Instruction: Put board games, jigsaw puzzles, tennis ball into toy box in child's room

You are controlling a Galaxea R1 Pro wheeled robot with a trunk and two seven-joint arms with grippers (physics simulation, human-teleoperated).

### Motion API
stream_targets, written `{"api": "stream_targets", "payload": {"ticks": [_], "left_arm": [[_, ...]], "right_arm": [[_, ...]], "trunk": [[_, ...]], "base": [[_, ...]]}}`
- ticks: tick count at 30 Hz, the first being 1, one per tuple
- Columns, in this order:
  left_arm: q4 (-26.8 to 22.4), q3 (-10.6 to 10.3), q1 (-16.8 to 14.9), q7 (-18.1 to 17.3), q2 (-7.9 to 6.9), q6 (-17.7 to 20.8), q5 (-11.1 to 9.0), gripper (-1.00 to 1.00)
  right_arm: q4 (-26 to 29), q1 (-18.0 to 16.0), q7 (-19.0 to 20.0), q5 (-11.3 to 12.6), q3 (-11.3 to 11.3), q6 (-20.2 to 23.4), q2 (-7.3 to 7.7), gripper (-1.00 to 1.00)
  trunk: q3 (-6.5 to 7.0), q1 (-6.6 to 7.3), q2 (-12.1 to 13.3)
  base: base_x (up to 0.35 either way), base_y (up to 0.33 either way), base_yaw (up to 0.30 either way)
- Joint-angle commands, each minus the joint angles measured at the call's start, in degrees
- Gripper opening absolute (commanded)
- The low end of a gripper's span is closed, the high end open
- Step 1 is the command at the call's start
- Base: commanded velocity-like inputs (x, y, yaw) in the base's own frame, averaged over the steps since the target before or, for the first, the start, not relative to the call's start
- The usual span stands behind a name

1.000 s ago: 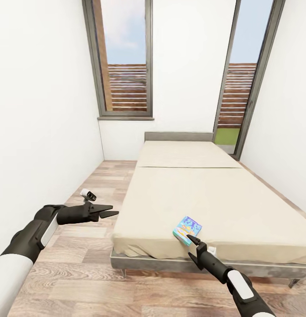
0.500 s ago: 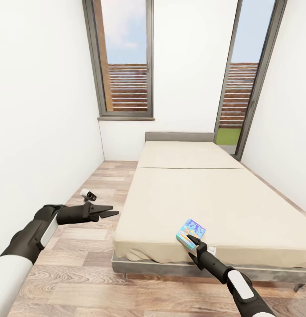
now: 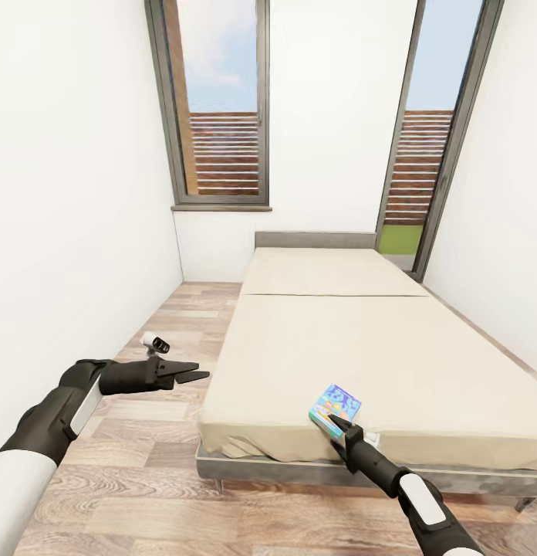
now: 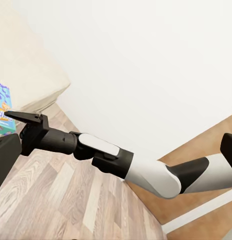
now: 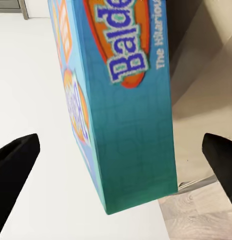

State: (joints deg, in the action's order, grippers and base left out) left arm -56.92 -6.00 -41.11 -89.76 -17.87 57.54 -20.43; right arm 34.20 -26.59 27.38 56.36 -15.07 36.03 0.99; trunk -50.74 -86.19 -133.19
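Your right claw (image 3: 335,421) is at the near edge of the bed (image 3: 353,340), with its fingers spread apart on both sides of the small blue board game (image 3: 336,406). In the right wrist view the box (image 5: 121,100) stands between the two dark fingertips (image 5: 16,160), which are well away from its sides, so nothing is clamped yet. The box lies flat on the beige mattress, near the near edge and a little to the left of the middle; part of it seems to come close to the edge.

I judge the box is light and stiff, made of printed card with smooth faces, so it can slip if you hold it weakly. It is thin, and the best hold is probably across its short side walls near the middle, not at a corner, where it could turn in the claw. The mattress under it is soft, so pressing down may tilt the box.

Your left claw (image 3: 193,374) hangs over the wood floor (image 3: 145,463) at the left of the bed, holding nothing; its fingers are spread wide apart
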Motion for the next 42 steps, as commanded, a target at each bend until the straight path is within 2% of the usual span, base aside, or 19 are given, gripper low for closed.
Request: {"api": "stream_targets", "payload": {"ticks": [1, 20, 31, 34, 42], "left_arm": [[0.0, -0.2, 0.0, -0.2, -0.06, 0.6, -0.1, 1.0], [0.0, 0.0, 0.0, -0.2, -0.14, 0.6, -0.1, 1.0], [-0.1, 0.0, 0.0, -0.2, -0.13, 1.1, -0.1, 1.0], [-0.2, 0.0, 0.0, -0.2, -0.2, 1.4, -0.1, 1.0], [-0.2, 0.1, -0.1, -0.2, -0.24, 1.8, 0.0, 1.0]], "right_arm": [[0.0, 0.0, 0.0, 0.1, -0.2, 0.4, -0.03, -1.0], [0.0, 0.0, 0.0, 0.2, -0.2, 0.4, -0.02, -1.0], [0.0, 0.0, 0.0, 0.1, -0.2, 0.4, -0.05, -1.0], [0.0, 0.0, 0.0, 0.1, -0.2, 0.4, -0.03, -1.0], [0.0, -0.1, 0.0, 0.1, -0.2, 0.4, 0.12, -1.0]], "trunk": [[-0.06, 0.01, 0.0], [-0.06, 0.01, 0.0], [1.92, 2.43, 4.4], [1.92, 2.43, 4.4], [3.35, 4.18, 7.6]], "base": [[0.0, 0.0, 0.0], [0.0, 0.0, 0.0], [0.0, 0.0, 0.0], [0.0, 0.0, 0.0], [0.0, 0.0, 0.0]]}}
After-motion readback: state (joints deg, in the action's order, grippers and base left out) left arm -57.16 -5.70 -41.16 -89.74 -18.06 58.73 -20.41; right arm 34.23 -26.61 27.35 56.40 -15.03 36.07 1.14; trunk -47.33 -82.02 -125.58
